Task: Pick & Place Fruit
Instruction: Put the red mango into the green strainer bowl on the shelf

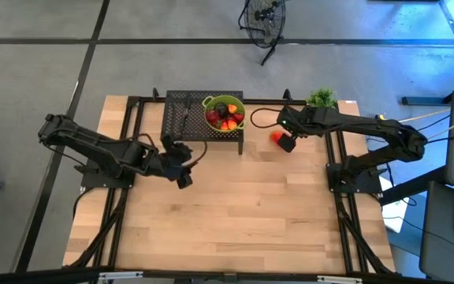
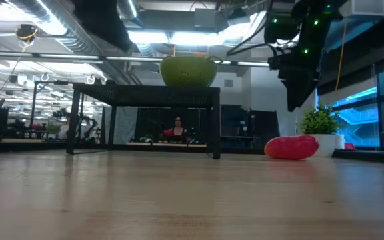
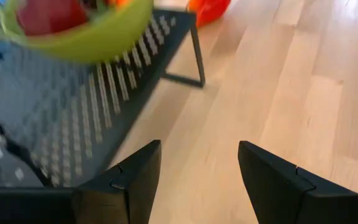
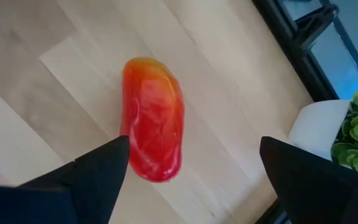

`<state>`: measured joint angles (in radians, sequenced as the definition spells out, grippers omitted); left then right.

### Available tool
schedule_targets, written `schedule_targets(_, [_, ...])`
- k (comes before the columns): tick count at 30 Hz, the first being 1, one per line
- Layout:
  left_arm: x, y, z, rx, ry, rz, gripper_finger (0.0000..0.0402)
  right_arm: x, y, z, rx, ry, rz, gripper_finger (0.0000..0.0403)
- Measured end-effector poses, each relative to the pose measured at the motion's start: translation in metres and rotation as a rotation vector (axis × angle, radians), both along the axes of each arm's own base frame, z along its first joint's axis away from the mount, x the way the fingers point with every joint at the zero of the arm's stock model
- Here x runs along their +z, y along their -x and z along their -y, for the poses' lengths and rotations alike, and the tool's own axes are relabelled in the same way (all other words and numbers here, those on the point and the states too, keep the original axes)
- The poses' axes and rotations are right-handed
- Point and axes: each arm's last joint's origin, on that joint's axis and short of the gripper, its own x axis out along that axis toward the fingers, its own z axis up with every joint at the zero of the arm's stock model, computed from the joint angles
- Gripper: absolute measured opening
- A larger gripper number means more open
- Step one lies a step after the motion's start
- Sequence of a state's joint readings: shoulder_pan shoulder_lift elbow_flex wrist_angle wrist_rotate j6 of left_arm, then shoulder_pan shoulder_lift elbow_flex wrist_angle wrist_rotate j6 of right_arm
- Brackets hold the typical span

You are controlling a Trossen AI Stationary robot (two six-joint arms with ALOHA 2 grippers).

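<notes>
Fruit piece [image 4: 153,118], a glossy red oblong lying on the table [image 1: 235,213] beside the rack [image 1: 181,118], looks light, hard and slippery, best pinched across its narrow middle by the right gripper [image 4: 194,168], whose fingers are spread above it.

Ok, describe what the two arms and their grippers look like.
Both arms are dark, jointed, and mounted on a black frame. The left gripper has two black, angular, wedge-shaped fingers. The right gripper has the same matte black fingers. Black cables loop beside each arm, and green indicator lights glow on the arm seen in the low view.
</notes>
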<state>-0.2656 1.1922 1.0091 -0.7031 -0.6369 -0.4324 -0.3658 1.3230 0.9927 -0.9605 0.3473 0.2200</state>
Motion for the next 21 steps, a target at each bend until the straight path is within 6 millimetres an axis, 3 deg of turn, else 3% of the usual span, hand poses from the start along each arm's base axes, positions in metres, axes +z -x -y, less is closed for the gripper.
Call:
schedule_targets(9, [-0.034,0.002,0.011,0.008,0.064,0.051,0.021,-0.017,-0.008,0.01,-0.001,-0.077,-0.05,0.0371])
schedule_targets(21, [-0.047,0.004,0.017,0.0,0.091,0.074,0.021,-0.038,-0.016,0.017,0.12,-0.197,-0.122,0.0367])
